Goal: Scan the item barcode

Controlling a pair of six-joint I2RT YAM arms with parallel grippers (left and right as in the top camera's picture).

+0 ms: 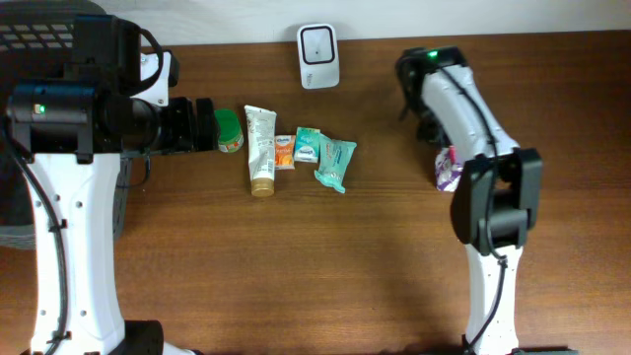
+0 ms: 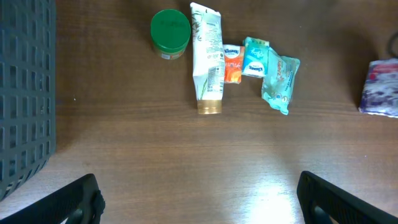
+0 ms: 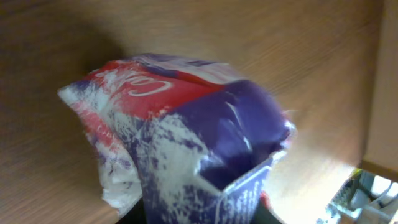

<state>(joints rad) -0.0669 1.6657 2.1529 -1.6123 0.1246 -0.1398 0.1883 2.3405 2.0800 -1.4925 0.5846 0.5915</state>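
Right up against my right wrist camera sat the purple packet, red and white down one side, crumpled, filling much of the view with wooden table behind it. And my right pincer? It was partly tucked under the arm from overhead. It stood a little open, and most likely had the packet. From above, that packet lay well to the right of the tube, right at the pincer's end.

Over to my left pincer: it gaped wide, one dark finger at each lower corner of its view, nothing between them but bare wood. From above it hung left of the tube, just past the jar.

Further on came the row. The tube lay with its gold cap toward the near edge. A green-lidded jar stood just left of it and an orange sachet touched its right side. A small teal pack and a larger teal pack, tilted, lay farther right. A dark mesh basket sat well left of the tube. Farthest off, beyond the tube and a little right, the white scanner stood at the back edge.
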